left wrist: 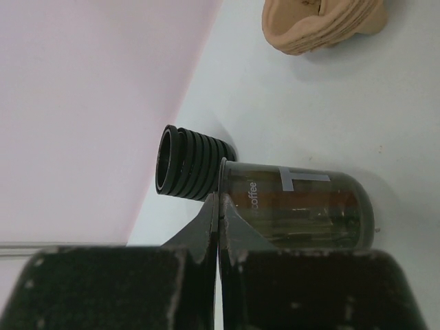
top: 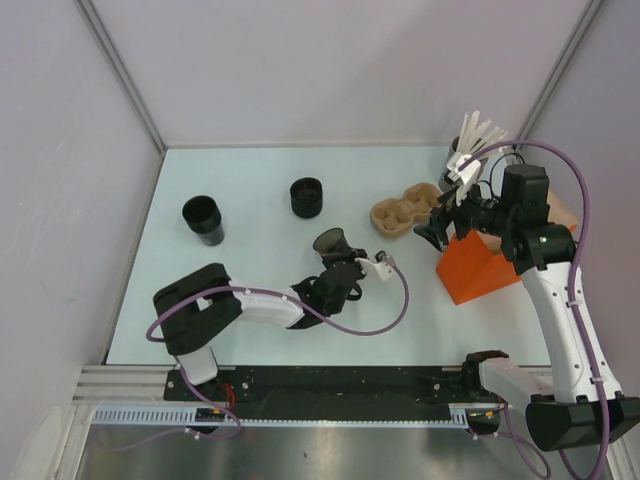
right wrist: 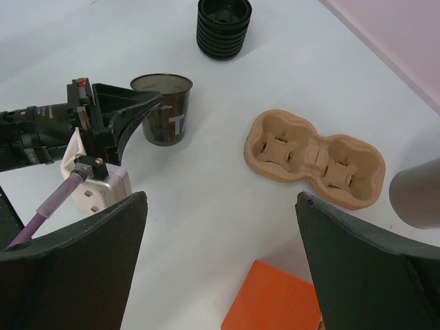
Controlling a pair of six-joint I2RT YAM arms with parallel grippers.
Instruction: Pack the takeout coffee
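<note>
Standing upright on the white bench [right wrist: 206,185], the small dark translucent takeout coffee cup [right wrist: 165,113] is lidless. The left gripper [left wrist: 218,204] is closed tight on the cup, tips at its rim. The right gripper [right wrist: 220,196] hangs wide open, holding nothing, above the orange paper bag [right wrist: 275,302].

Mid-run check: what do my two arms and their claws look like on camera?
Both match: the left arm and right arm have white links and black joints, with a purple cable looping along each. The left claw and right claw are black with tapering fingers. A white block sits by the left wrist.
</note>
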